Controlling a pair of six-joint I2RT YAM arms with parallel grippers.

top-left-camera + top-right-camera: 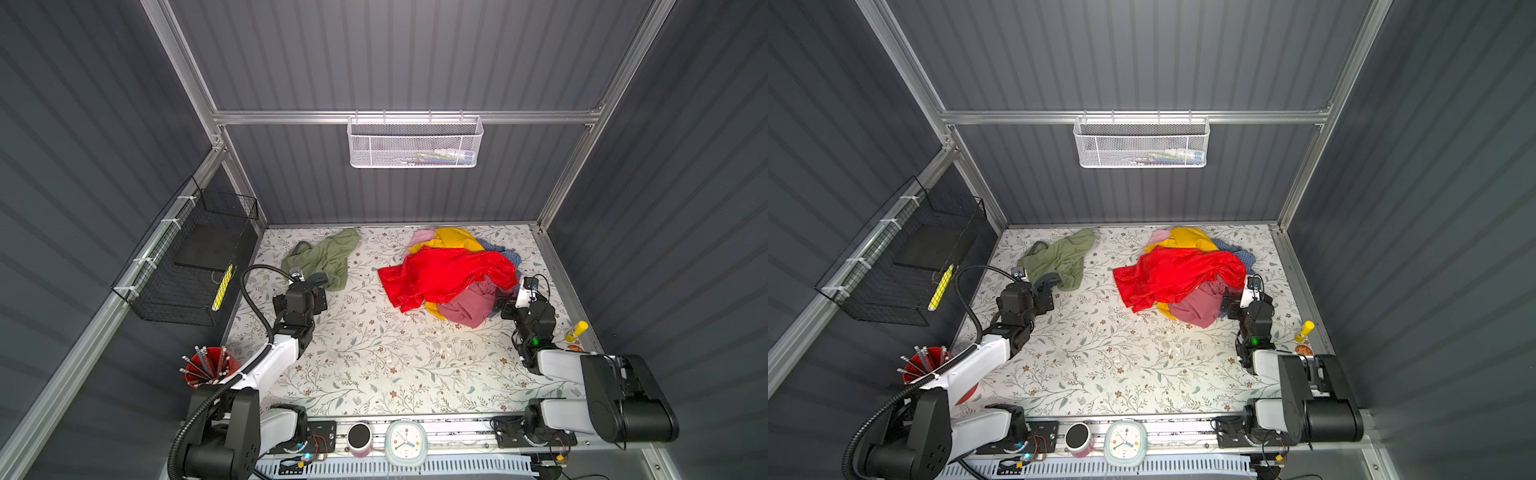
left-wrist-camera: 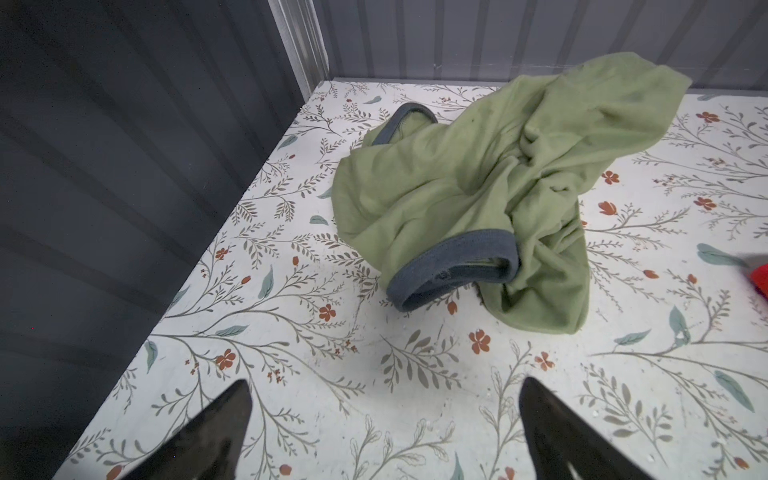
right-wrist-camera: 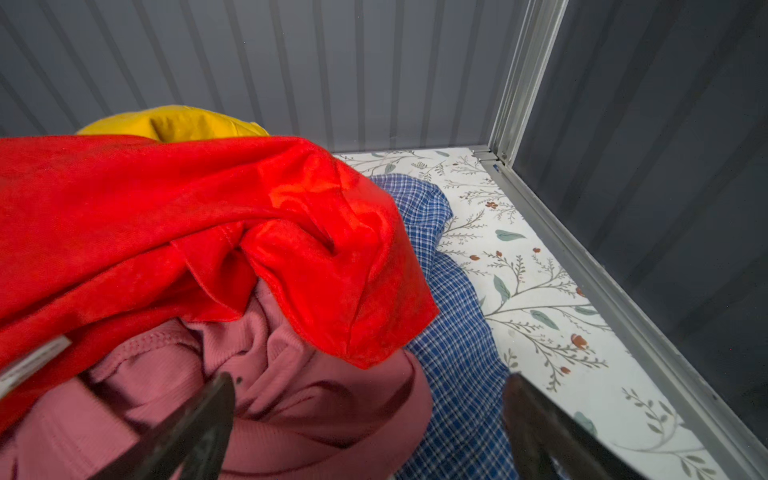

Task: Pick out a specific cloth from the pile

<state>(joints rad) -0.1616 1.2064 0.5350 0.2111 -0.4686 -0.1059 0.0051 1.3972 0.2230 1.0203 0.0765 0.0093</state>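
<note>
The olive-green cloth [image 2: 478, 187] sits crumpled on the worktop [image 2: 291, 374] just ahead of the left jaws, which are spread wide with nothing in them. It's well clear of the pile [image 1: 449, 274], so I'd guess it's basically sorted: back straight off and don't snag anything. It looks soft and floppy, with a grey ribbed band [image 2: 453, 266] curling toward the jaws. The right jaws are gaping too, empty, right at the pile's dusty-pink cloth [image 3: 291, 395].

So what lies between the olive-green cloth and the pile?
Nothing: only a bare strip of the floral table separates the olive-green cloth from the pile, as both top views show.
</note>
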